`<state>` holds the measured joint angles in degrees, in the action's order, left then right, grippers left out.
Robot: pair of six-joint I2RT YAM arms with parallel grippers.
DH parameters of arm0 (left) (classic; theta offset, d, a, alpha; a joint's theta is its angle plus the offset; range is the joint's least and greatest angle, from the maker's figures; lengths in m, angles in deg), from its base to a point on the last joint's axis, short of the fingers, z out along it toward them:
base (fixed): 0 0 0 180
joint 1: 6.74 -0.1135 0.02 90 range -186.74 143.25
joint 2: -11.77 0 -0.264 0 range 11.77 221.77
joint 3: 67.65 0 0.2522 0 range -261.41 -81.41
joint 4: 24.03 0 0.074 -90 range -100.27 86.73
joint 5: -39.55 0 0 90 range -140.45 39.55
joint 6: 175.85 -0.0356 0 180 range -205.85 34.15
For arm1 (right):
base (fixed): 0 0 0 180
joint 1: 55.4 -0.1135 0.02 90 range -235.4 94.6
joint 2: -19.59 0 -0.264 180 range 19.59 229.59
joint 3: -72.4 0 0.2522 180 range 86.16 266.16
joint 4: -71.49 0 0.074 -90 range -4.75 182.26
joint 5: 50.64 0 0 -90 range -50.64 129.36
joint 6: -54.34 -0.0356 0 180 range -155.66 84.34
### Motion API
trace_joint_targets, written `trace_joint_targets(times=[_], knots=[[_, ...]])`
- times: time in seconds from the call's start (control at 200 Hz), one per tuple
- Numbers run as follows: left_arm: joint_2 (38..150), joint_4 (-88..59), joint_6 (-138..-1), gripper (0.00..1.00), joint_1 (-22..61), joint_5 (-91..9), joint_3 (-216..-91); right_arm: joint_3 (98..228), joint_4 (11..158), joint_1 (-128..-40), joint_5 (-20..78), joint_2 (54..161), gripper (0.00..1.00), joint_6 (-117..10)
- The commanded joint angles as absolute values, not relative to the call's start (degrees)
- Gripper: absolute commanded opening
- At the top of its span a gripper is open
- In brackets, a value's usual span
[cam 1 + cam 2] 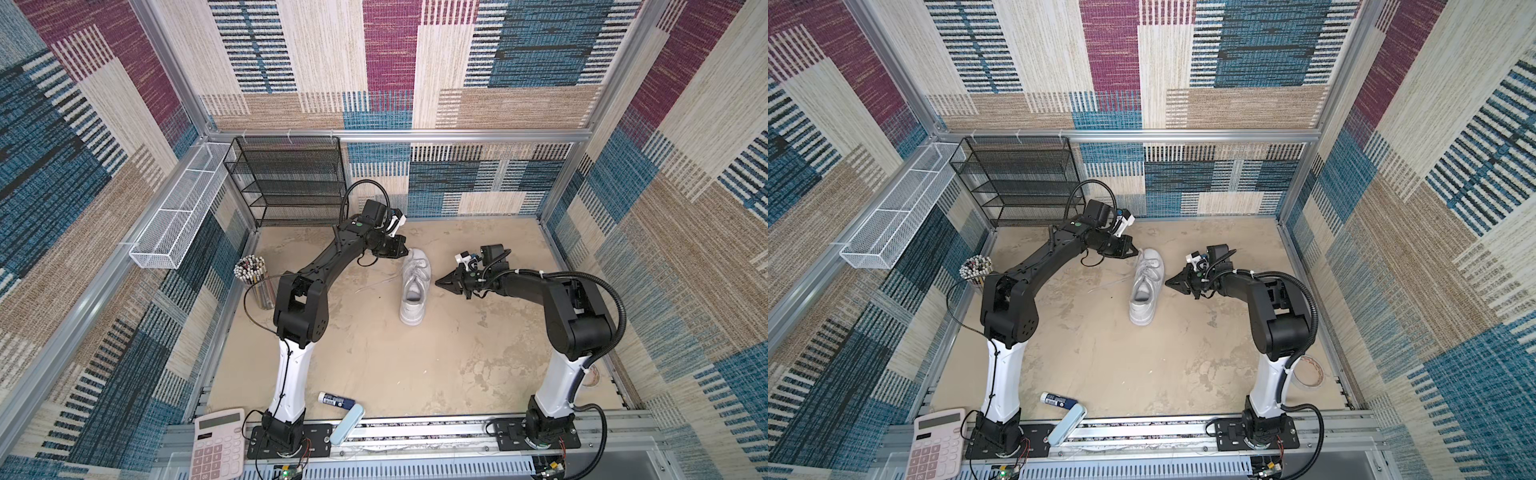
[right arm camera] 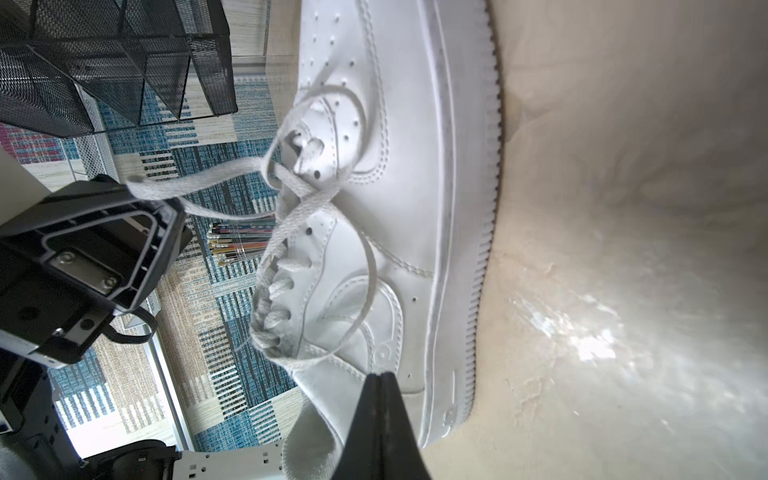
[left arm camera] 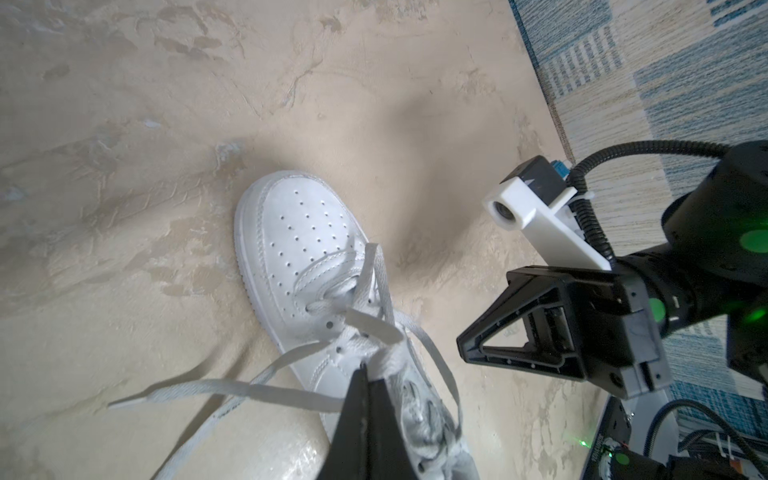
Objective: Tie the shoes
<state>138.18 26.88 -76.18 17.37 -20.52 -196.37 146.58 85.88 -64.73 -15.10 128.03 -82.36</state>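
The left gripper (image 3: 364, 370) is clenched, its two black fingers pressed together on a strand of the laces (image 3: 249, 386). In the right wrist view that strand runs from the crossing over the front eyelets of the white sneaker (image 1: 413, 291) out to the fingertips, clear of the shoe's left side. Another strand trails away and its free end lies on the surface (image 1: 374, 365) left of the shoe.

The right gripper (image 2: 378, 376) is clenched too, its tips meeting at the sneaker's right flank, just beside a slack loop of lace that droops over the side panel. Whether any lace is caught between them I cannot tell.

In both top views the grippers point at the shoe from opposite sides, the left one at the toe end and the right one about its middle. The sneaker stands upright on its sole near the middle of the surface, toe towards the far edge and heel towards the near edge.

A black mesh shelf (image 1: 286, 183) fills the far left corner and a cup of pencils (image 1: 253, 278) stands at the left edge. A pink calculator (image 1: 218, 442), a blue-and-white tube (image 1: 336, 400) and a pale blue case (image 1: 347, 424) lie along the near edge, and a roll of tape (image 1: 1306, 384) lies by the right edge
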Motion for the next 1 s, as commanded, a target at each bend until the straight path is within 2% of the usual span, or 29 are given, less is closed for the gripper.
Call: trace_joint_targets(times=[0.0, 0.331, 0.997], knots=[[137.6, 29.3, -78.1, 0.00, 17.7, -21.2, -196.8, 146.3, 81.0, -65.6, -16.7, 128.8, 0.02, -84.8], [136.8, 29.9, -78.2, 0.00, 18.7, -21.2, -196.1, 147.0, 74.9, -67.2, -18.0, 131.9, 0.01, -88.6], [136.9, 34.3, -82.4, 0.00, 19.3, -21.9, -198.6, 144.9, 52.7, -67.5, -19.4, 132.8, 0.03, -103.2]])
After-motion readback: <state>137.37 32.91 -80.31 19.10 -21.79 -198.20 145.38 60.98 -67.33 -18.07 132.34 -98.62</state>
